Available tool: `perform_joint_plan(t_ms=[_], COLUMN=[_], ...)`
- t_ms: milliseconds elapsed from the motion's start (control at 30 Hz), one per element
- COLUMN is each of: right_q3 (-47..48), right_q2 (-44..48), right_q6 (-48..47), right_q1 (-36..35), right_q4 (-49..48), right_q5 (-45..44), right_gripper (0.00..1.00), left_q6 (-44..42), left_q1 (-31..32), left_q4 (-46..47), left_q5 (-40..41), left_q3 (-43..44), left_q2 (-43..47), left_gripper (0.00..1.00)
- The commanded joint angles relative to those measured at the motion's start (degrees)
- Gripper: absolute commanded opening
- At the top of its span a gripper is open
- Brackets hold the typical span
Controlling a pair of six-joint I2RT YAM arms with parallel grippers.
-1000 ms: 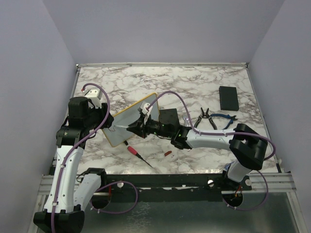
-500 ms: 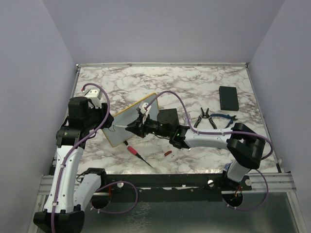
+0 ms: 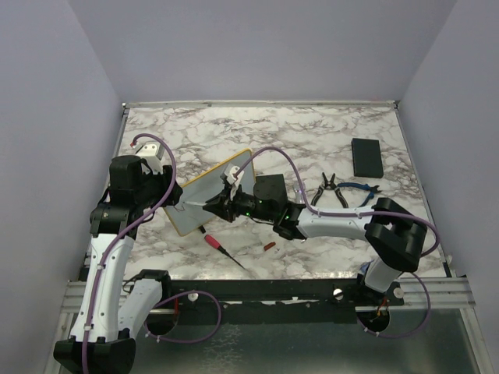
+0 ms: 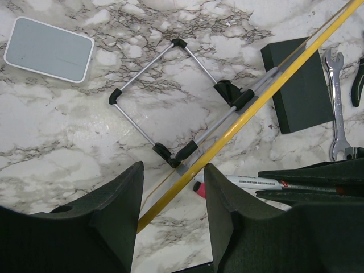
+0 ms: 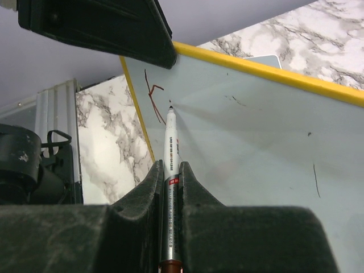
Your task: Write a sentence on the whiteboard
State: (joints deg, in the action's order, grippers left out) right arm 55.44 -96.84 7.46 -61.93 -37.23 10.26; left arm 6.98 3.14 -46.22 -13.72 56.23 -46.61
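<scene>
Whiteboard [image 3: 193, 209], tilted off the table [image 3: 312, 132] left of centre, is standing on its own stand with the left tool at its top edge, while the right tool [image 5: 169, 168] is clamping a marker [image 5: 170, 142] pointing left, tip at the barely begun sentence [image 5: 152, 99].

The left pincer [image 3: 175, 195] is at the edge of the tilted whiteboard [image 3: 191, 215] while the right pincer [image 3: 213, 204] reaches over its face
</scene>
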Motion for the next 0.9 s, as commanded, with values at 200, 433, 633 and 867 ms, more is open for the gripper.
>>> perform_joint_plan(t_ms=[200,433,633,867], right_q3=[-3.24,-2.04,-0.98,-0.15], right_q2=[2.98,1.39,0.33,-0.89], right_q6=[-2.66,-2.29,-2.89,-2.89], right_q1=[-0.78,-0.83,-0.79,-0.77], right_q4=[-0.20,-1.03,-0.77,-0.82], right_q5=[-1.48,-2.14,-3.54,-3.37], right_gripper=[0.01,0.01,0.01,0.01], left_q6=[-0.01,-0.02,0.02,0.04], left_q1=[0.30,0.36,0.34,0.36], left_q4=[-1.25,-1.29,-1.31,-1.28], left_q5=[-0.42,-0.44,-0.43,-0.51], left_q3=[0.46,0.45,0.37,0.31], left_q2=[0.60,0.56,0.68,0.82], left_gripper=[0.47,0.47,0.47,0.47])
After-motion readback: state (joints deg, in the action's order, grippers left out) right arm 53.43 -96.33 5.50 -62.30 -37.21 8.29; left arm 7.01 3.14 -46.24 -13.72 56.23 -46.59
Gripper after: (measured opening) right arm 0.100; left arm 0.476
